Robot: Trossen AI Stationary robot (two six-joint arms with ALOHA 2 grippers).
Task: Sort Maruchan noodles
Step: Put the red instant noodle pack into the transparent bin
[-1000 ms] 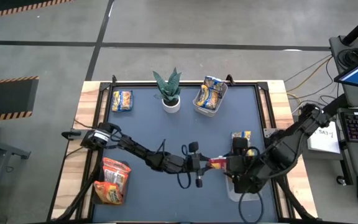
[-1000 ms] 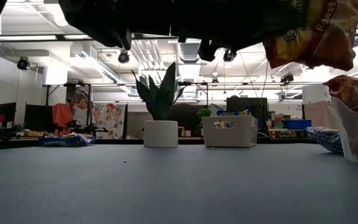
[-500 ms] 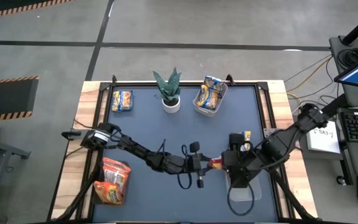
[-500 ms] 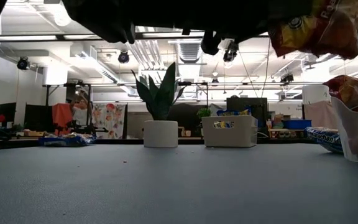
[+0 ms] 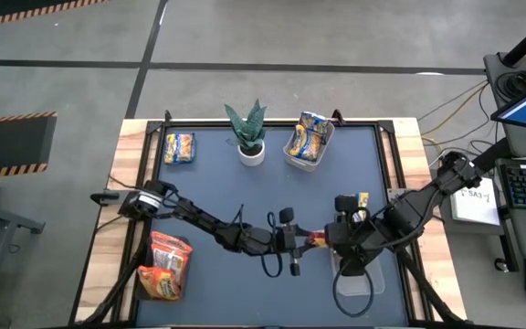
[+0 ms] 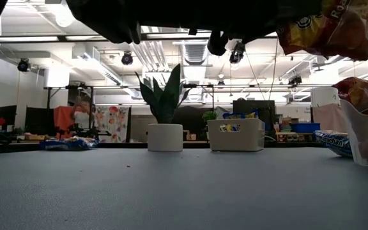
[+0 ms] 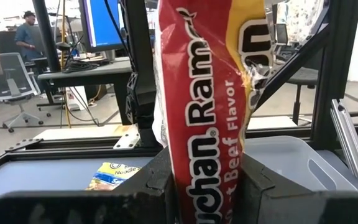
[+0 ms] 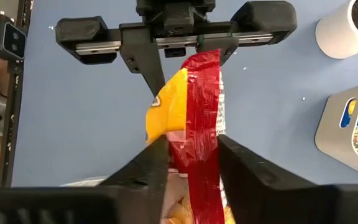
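Observation:
A red-and-yellow Maruchan beef packet [image 5: 317, 239] hangs in the air over the table's near middle, between my two grippers. My left gripper [image 5: 298, 241] reaches in from the table's left and is shut on it. My right gripper [image 5: 334, 239] comes from the right and is closing on its other end. The low view shows the packet [image 6: 328, 25] high above the tabletop. Further packets fill a bin [image 5: 165, 265] at the near left and a bin [image 5: 307, 139] at the far middle. Single yellow-and-blue packets lie at the far left [image 5: 179, 146] and the right [image 5: 354, 199]. My left gripper pinches the packet's left end [image 7: 207, 168] between its two fingers, coming level from the table's left. The packet stands on edge, lifted clear of the table. My right gripper has its fingers [image 8: 157, 158] against both faces of the packet's right end [image 8: 194, 158], coming steeply down from the table's right, opposite my left gripper [image 8: 197, 50]. The packet spans the gap between the two grippers, clear of the table.
A potted plant [image 5: 249, 132] stands at the far middle beside the packet bin. A clear bin [image 5: 354, 279] sits under my right arm at the near right. Black frame rails run along the table's sides. Bare blue tabletop lies in the middle.
My right gripper has moved toward the table's left, up to the packet's free end, and its fingers now cover that end. The packet has risen slightly. My left arm has stayed in place, shut on the packet.

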